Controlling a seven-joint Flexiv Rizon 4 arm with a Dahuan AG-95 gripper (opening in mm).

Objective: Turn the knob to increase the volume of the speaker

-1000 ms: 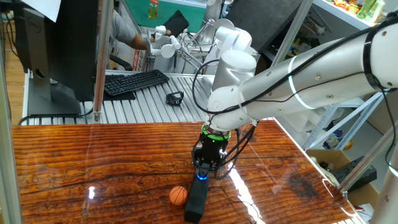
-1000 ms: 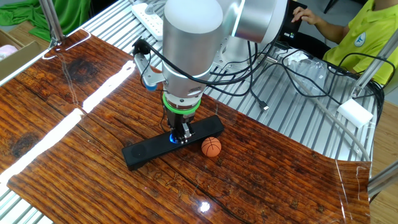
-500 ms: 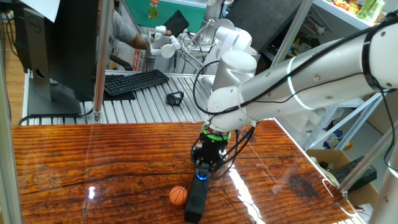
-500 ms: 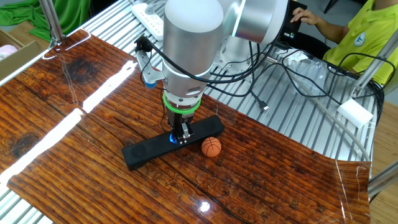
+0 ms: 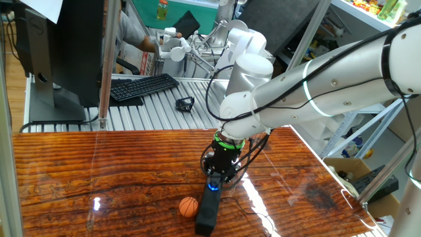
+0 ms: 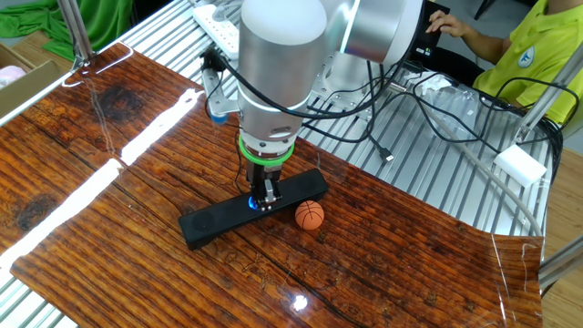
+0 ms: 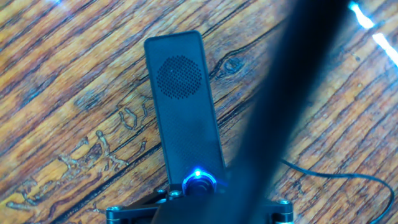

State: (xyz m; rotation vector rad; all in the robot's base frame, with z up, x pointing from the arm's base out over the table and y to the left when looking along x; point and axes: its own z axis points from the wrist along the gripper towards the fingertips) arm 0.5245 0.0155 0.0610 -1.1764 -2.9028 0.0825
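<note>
**Gripper set down on the speaker's lit knob**

Where the arm reaches down to the wooden table (image 5: 99, 164) in one fixed view, the gripper (image 5: 214, 182) stands upright over the middle of the speaker (image 5: 207, 209), a slim black bar that runs toward the camera. A spot of blue light marks the knob (image 5: 212, 187) right between the fingertips. An orange ball (image 5: 189, 207) lies just beside the speaker on its left in this picture, apart from the gripper. Behind the table, a black keyboard (image 5: 141, 86) rests on the ribbed metal surface.

From the other fixed view, the speaker (image 6: 214, 220) lies at a slant across the table (image 6: 109, 219), with the gripper (image 6: 262, 202) planted on it near the middle. The knob (image 6: 254, 202) glows blue at the fingertips, and the jaws look drawn in narrow about it. The orange ball (image 6: 310, 215) sits just beside the speaker's far end.

Seen in the hand view, the speaker (image 7: 185, 106) stretches away over the wood grain, its round grille toward the far end. The knob (image 7: 198, 182) shines with a blue ring at the bottom of the picture, between the gripper's (image 7: 199, 208) parts. A blurred dark band crosses the right half, and whether the fingers actually press the knob cannot be told from this picture.
</note>
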